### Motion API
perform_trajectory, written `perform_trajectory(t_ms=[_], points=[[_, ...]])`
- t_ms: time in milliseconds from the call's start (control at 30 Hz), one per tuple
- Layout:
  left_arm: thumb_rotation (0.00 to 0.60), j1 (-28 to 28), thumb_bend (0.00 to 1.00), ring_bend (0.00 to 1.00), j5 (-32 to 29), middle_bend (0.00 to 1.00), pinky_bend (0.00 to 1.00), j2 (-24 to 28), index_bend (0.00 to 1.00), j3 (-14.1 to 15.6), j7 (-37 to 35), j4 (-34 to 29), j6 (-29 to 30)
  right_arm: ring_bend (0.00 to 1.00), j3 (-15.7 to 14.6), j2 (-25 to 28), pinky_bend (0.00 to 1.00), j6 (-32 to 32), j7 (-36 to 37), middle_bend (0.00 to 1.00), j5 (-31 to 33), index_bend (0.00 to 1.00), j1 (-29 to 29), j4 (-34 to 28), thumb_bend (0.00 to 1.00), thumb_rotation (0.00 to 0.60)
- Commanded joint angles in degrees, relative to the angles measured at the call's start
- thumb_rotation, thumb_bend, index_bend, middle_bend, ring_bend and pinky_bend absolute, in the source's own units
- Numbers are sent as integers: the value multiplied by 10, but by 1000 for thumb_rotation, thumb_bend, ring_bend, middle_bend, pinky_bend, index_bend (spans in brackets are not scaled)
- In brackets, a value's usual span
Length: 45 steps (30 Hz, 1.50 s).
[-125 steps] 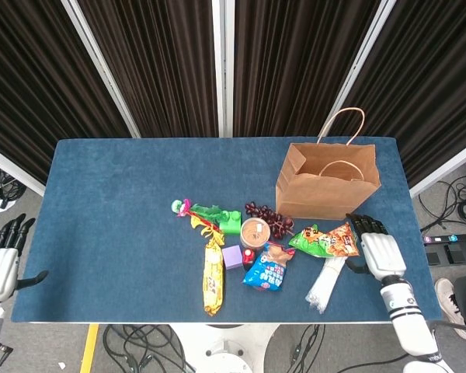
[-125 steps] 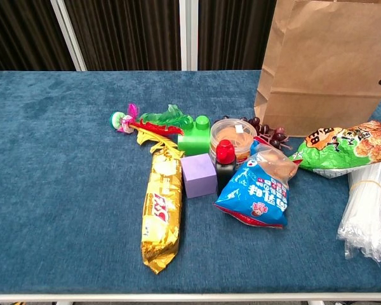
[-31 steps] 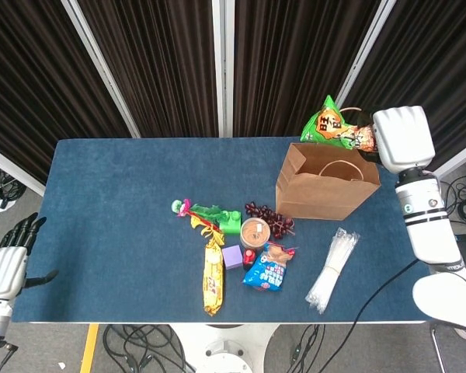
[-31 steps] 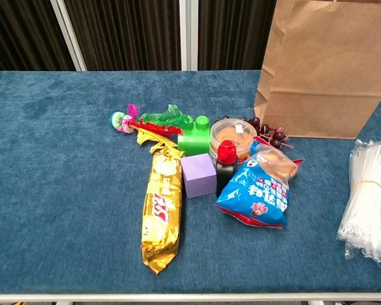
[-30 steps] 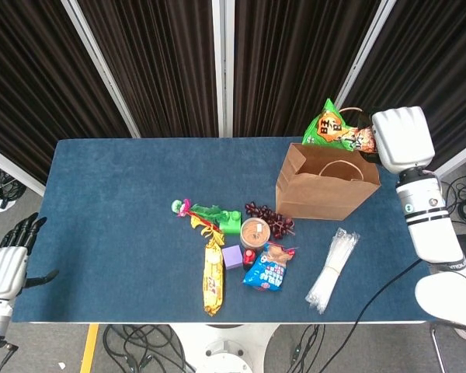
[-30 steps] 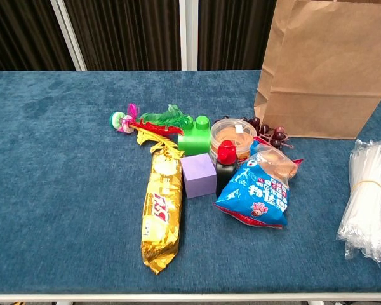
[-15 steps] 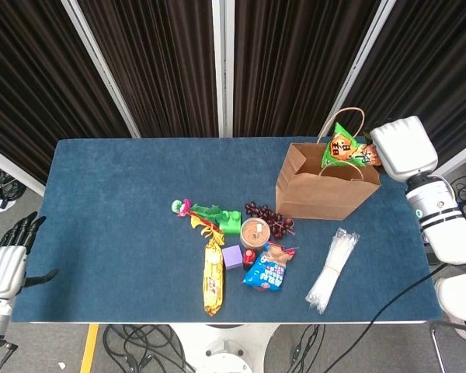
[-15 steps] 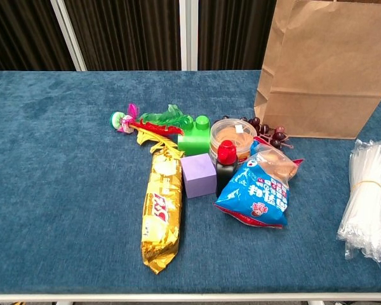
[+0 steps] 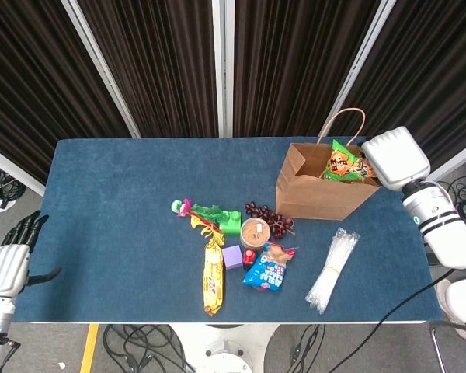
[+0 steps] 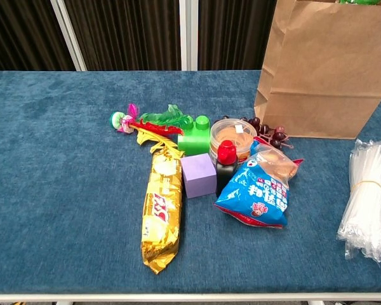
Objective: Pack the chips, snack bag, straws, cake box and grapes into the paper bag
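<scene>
**Snack bag at the paper bag mouth, right hand on it**

While the fingers of the right hand [image 9: 394,158] are hidden behind its white back, I can't tell whether they pinch the snack bag [image 9: 344,165] or have let go; the hand sits at the right rim of the paper bag [image 9: 326,190], touching the snack bag. That bag is green and orange with a food picture, print unreadable, sitting in the open mouth with its top poking out. Paper bag is plain brown, upright, looped handles, no print visible.

Left hand [image 9: 10,260] is off the table's [image 9: 109,202] left edge, dark fingers apart, holding nothing.

On the blue cloth:
- chips [image 10: 161,211]: long gold pack, red lettering, illegible.
- blue pouch [image 10: 259,190]: white characters, not readable, lying against a dark bottle with a red cap [image 10: 225,162].
- grapes [image 10: 267,131]: dark bunch, just beside the paper bag base.
- straws [image 10: 366,197]: clear bundle, banded, near the right edge.
- round tub [image 10: 233,138], purple cube [image 10: 199,175], green block [image 10: 194,136], feathered toy [image 10: 143,122] clustered mid-table.
</scene>
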Motion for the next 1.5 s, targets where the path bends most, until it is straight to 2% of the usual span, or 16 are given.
perform_trajectory(t_ms=[33, 500, 633, 700, 767, 833, 1033, 1100, 1367, 1500], points=[[600, -1, 88, 0, -1, 9, 161, -1, 45, 0, -1, 1, -1, 512, -5, -4, 671, -4, -3, 541, 8, 725, 7, 1, 274, 600], [600, -2, 88, 0, -5, 9, 161, -3, 45, -1, -11, 7, -5, 512, -31, -14, 670, -43, -2, 541, 53, 726, 39, 19, 254, 600], [600, -1, 88, 0, -5, 9, 161, -4, 45, 0, -13, 9, -5, 509, -43, -22, 658, -45, -14, 539, 68, 723, 50, 26, 217, 600], [600, -1, 88, 0, -5, 9, 161, -4, 45, 1, -14, 11, -6, 477, -49, -27, 616, -42, -25, 531, 82, 685, 56, 29, 152, 600], [600, -1, 88, 0, -5, 9, 161, -5, 45, 2, -16, 12, -7, 388, -55, -33, 536, -35, -39, 489, 100, 596, 65, 31, 52, 600], [600, -1, 88, 0, -3, 9, 161, -5, 45, 4, -19, 14, -9, 303, -56, -39, 471, -27, -43, 435, 116, 510, 71, 34, 2, 600], [600, 0, 88, 0, -6, 10, 161, -11, 45, 6, -26, 25, -13, 89, -46, -64, 303, 13, -36, 244, 151, 321, 82, 58, 0, 600], [600, 0, 88, 0, -8, 9, 161, -13, 45, 5, -28, 28, -13, 49, -40, -68, 258, 23, -29, 202, 154, 282, 84, 63, 0, 600], [600, 0, 89, 0, -8, 9, 161, -15, 45, 3, -34, 34, -12, 46, -27, -66, 237, 50, -5, 205, 138, 271, 80, 57, 0, 600], [600, 0, 88, 0, -8, 9, 161, -15, 45, 4, -32, 34, -13, 88, 7, -59, 186, 100, 23, 209, 105, 271, 76, 40, 0, 600]])
